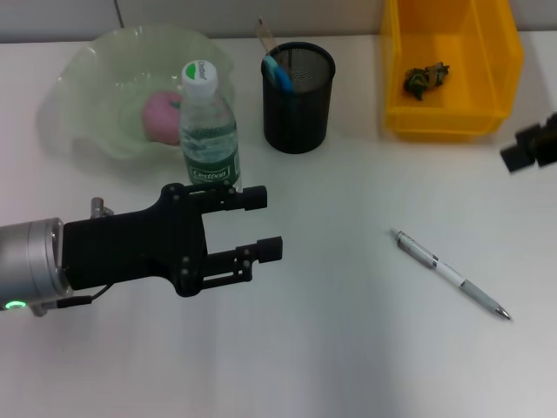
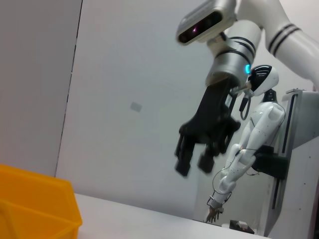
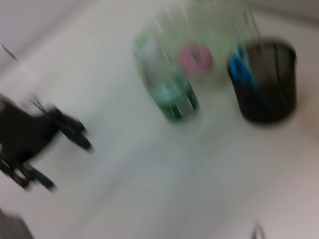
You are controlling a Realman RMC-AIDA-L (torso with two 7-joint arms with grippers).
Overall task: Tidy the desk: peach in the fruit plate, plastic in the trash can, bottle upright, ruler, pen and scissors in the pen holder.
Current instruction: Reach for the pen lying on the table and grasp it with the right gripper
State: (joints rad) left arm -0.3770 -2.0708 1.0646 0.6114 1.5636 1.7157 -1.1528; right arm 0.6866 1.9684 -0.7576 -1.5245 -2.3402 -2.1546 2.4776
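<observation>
My left gripper (image 1: 268, 224) hovers well above the table at the left, open and holding nothing, just in front of the upright bottle (image 1: 209, 131) with green label and white cap. A pink peach (image 1: 158, 116) lies in the pale green fruit plate (image 1: 96, 78). The black mesh pen holder (image 1: 298, 96) holds blue-handled scissors (image 1: 278, 71) and a wooden ruler (image 1: 265, 35). A white pen (image 1: 452, 274) lies on the table at the right. Crumpled dark plastic (image 1: 425, 78) sits in the yellow trash can (image 1: 452, 113). My right gripper (image 2: 195, 162) hangs half open in the air at the right edge.
The yellow trash can's corner (image 2: 35, 209) shows in the left wrist view, and a white humanoid robot (image 2: 256, 134) stands far behind. The right wrist view shows the bottle (image 3: 169, 89), the pen holder (image 3: 266, 82) and my left gripper (image 3: 45, 139).
</observation>
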